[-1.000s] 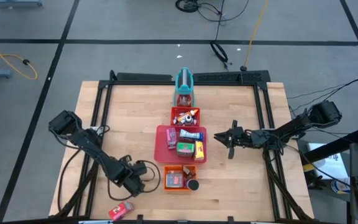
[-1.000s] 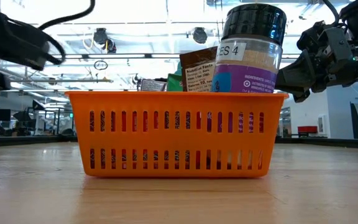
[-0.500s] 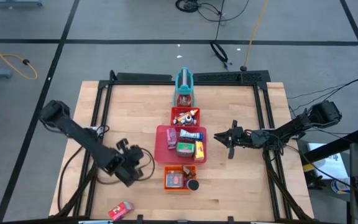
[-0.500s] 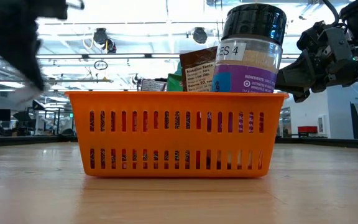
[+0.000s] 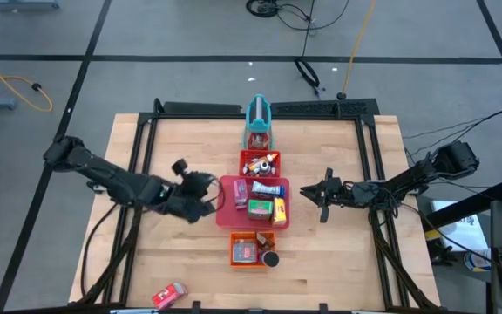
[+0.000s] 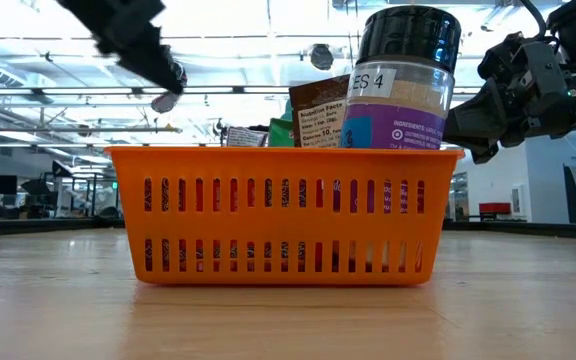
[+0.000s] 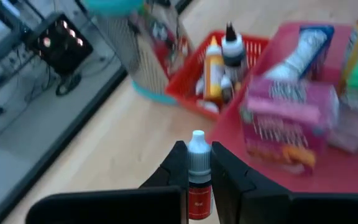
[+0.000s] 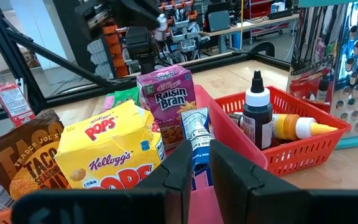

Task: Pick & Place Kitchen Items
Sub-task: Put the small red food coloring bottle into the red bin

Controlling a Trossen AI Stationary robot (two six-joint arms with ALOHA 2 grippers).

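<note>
**Left arm carries a tiny bottle toward the trays**

The left gripper [image 7: 197, 171] pinches a small white-capped bottle [image 7: 197, 168] upright between its fingers, likely so it can drop neatly among the other little bottles. It hangs just left of the big red tray [image 5: 227, 209], arm stretched high across the wood. The small red basket [image 5: 260, 163] sits just beyond that tray. The right gripper [image 5: 314, 194] waits just right of the tray, fingers close together with nothing between them. A red box [image 5: 169, 295] lies well away from the tray, near the table's front edge.

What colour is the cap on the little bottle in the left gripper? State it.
White, on the red-labelled bottle; clearest in the left wrist view.
</note>
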